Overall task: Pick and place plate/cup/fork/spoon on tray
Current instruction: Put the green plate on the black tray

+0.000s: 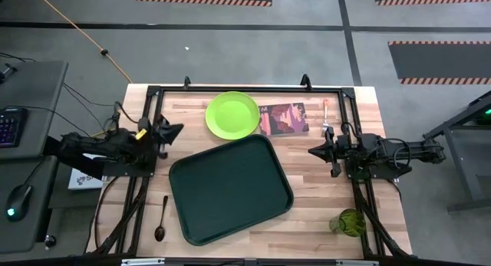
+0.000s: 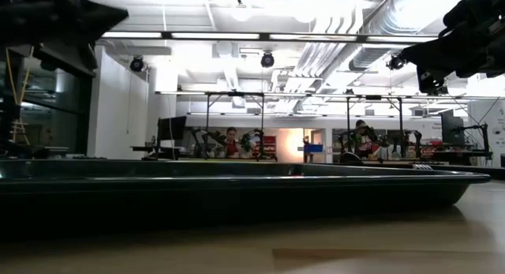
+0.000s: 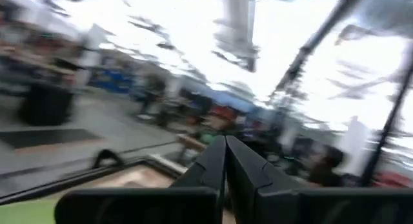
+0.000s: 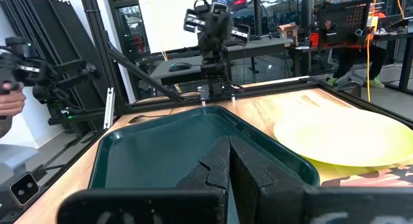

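Observation:
The dark-green tray [image 1: 230, 191] lies flat in the middle of the table. The lime-green plate [image 1: 232, 114] lies beyond it, near the far edge. The orange-handled fork [image 1: 326, 117] lies at the far right, the dark spoon [image 1: 161, 218] at the near left, and the green cup [image 1: 349, 221] stands at the near right. My left gripper [image 1: 178, 130] is shut and hovers at the left of the tray, tipped upward, its fingers [image 3: 226, 162] together. My right gripper [image 1: 313, 151] is shut, level, right of the tray, fingers [image 4: 227, 161] closed. Neither holds anything.
A reddish picture book [image 1: 283, 119] lies between plate and fork. Black frame rails [image 1: 143, 182] run along both table sides. A person's hand [image 4: 10, 101] holding a control handle shows beyond the table's near side. The tray's rim [image 2: 237, 179] crosses the lower part of the low view.

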Robot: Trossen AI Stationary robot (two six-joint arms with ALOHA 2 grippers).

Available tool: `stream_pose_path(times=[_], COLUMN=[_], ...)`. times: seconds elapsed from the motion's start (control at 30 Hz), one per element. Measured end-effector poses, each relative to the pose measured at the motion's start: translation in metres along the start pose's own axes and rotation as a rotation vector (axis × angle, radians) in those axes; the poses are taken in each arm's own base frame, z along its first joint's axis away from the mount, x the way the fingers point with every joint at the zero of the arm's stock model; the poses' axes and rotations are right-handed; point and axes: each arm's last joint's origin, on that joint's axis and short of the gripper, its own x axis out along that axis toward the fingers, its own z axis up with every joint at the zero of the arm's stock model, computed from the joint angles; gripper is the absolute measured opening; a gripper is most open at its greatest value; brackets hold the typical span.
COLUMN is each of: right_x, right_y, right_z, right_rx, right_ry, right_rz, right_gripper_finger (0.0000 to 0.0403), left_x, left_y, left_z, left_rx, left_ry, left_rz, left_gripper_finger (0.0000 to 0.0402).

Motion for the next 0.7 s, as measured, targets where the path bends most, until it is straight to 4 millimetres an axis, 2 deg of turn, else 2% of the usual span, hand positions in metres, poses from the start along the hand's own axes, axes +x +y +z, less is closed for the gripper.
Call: stream_pose_path(times=[0.17, 0.37, 0.53, 0.7], right_x=[0.0, 0.0, 0.0, 0.0], right_y=[0.0, 0.0, 0.0, 0.0], right_z=[0.0, 0.0, 0.0, 0.0], right_rx=[0.0, 0.0, 0.0, 0.0], right_ry=[0.0, 0.0, 0.0, 0.0], right_rz=[0.0, 0.0, 0.0, 0.0], right_gripper_finger=[0.0, 0.0, 0.0, 0.0], left_x=[0.01, 0.038, 0.062, 0.082], left_y=[0.004, 0.013, 0.036, 0.07], left_z=[-0.004, 0.0, -0.007, -0.016], left_rx=[0.046, 0.253, 0.294, 0.228], left_ry=[0.055, 0.273, 0.427, 0.551], left_rz=[0.115, 0.334, 0.499, 0.637], left_gripper_finger=[0.0042, 0.013, 0.019, 0.0211])
